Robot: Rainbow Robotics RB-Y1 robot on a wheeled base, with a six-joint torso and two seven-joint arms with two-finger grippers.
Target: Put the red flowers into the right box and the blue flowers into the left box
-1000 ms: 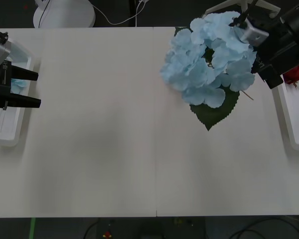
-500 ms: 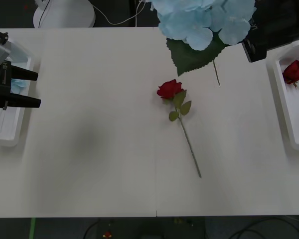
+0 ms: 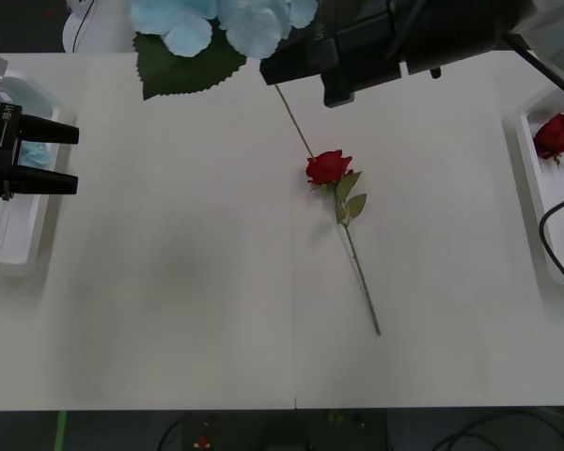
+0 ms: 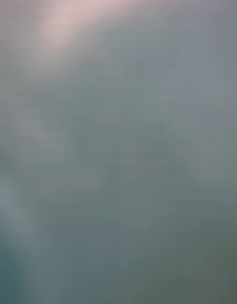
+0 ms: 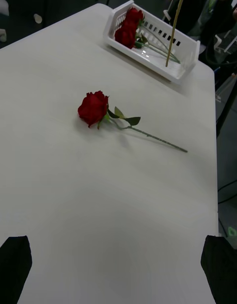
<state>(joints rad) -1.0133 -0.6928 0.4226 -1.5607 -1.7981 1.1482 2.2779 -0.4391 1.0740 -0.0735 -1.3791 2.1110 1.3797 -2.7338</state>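
Left to right across the front view. The left gripper (image 3: 64, 158) is hovering over the inner rim of the left box (image 3: 19, 256), its two black fingers spread wide with nothing between them; a pale blue bloom (image 3: 33, 156) is lying in that box just behind the fingertips. In the left wrist view the same fingers (image 5: 14, 267) are sitting at the two lower corners, well apart, with bare table (image 5: 98, 210) between them.

Farther right, a blue flower (image 3: 221, 21) with a large green leaf (image 3: 183, 66) is hanging in the air above the far table edge, its thin stem (image 3: 293, 122) trailing down and rightward beneath the right arm (image 3: 395, 42), which is reaching across toward the left. The right gripper's jaws are clamped on the flower.

Ahead of the open left jaws, near the table's middle, a single red rose (image 3: 328, 167) is lying flat, stem pointing toward the robot. At the far right, the right box (image 3: 543, 246) is already holding red roses (image 5: 127, 28).

Step in hand, as judged: carrying the blue flower toward the left box. The next move is calling for handing it over to the waiting left fingers; the lone rose then remains for the right box.
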